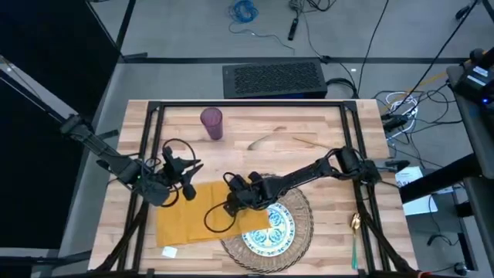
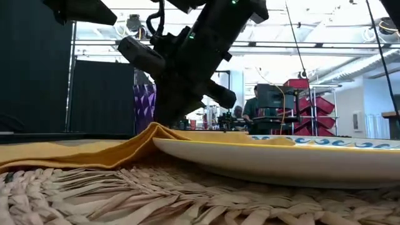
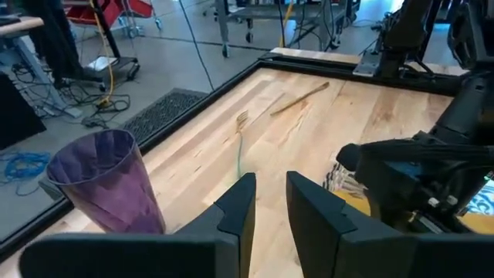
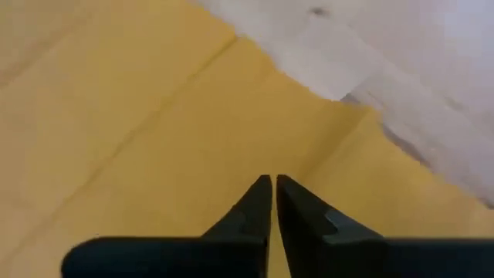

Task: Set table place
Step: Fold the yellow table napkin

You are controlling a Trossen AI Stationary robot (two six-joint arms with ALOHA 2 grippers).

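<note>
Napkin placement was the step in hand: the right gripper [image 4: 273,185], fingers pinched on the yellow cloth napkin [image 1: 193,216], worked beside the blue-green patterned white plate [image 1: 270,229] on the round woven straw mat [image 1: 302,224]. The left gripper [image 3: 270,197] waited, fingers slightly parted and empty, on the table's left side near the purple tumbler [image 1: 212,123]. Next, I judged, the cloth needed pulling flat and clear of the plate's rim.

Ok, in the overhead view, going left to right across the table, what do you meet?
Left claw → purple tumbler → right claw over the yellow napkin → patterned plate on the woven mat → teal-handled spoon near the right edge.
</note>
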